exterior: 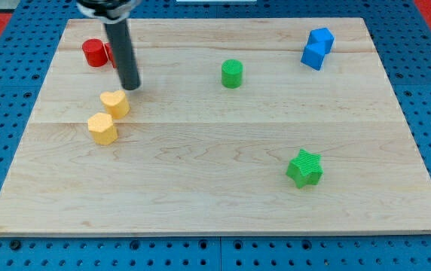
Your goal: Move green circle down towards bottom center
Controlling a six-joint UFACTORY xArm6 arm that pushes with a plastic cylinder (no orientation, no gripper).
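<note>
a: where's your tip right now?

b: my tip (130, 87) is down on the board (215, 196) at the view's left, just above the upper yellow block (115, 102) and near the red blocks (95, 53) in the top-left corner. a second yellow block (102, 128) sits just below the first. there's no hand to open or close here, only a bare rod, and it has hold of nothing and is pushing nothing.

a: and the thing you want?

b: the green circle (232, 73) stands in the upper middle of the board, well apart from my tip, to the view's right of it.

a: so which step is this?

b: i'd judge the approach; the circle looks untouched and far from bottom center.

a: what does the next move call for?

b: getting across to the circle's top side, so the push runs straight down the view. the lane below looks free; the green star (304, 167) lies off to the lower right, the blue blocks (317, 47) are at top right.
</note>
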